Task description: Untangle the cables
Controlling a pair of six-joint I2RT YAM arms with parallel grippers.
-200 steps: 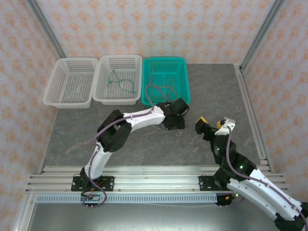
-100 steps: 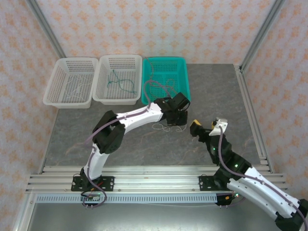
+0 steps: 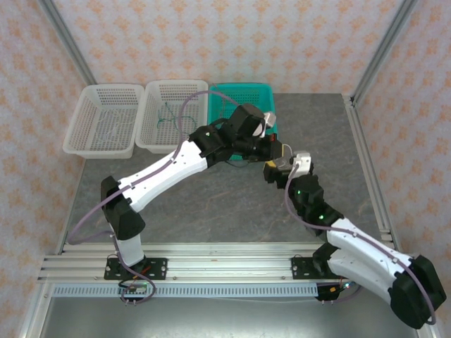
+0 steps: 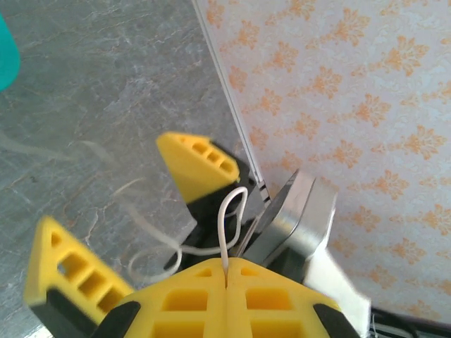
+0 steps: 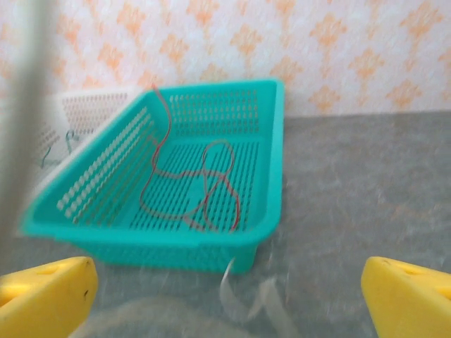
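Note:
My left gripper (image 4: 226, 262) is shut on a thin white cable (image 4: 230, 211), which loops up from the pinched fingertips and trails down toward the table. In the top view the left gripper (image 3: 270, 146) hangs by the front right corner of the teal basket (image 3: 271, 127). Just below it, my right gripper (image 3: 275, 172) is open. Its yellow fingers (image 4: 194, 165) stand on either side of the trailing cable. The right gripper (image 5: 229, 292) faces the basket, with blurred white cable (image 5: 246, 292) in front of it. A reddish-brown cable (image 5: 204, 186) lies in the teal basket. A green cable (image 3: 176, 121) lies in the middle white basket.
Two white baskets (image 3: 102, 141) (image 3: 158, 144) stand left of the teal one along the back. A metal frame rail (image 3: 363, 151) borders the table's right side, and patterned walls close in the back and sides. Bare grey tabletop (image 3: 211, 204) lies in front.
The left arm has stretched out and lifted, carrying the white cable up toward the teal basket's front right corner. The right gripper has moved left and farther back, under the left gripper.

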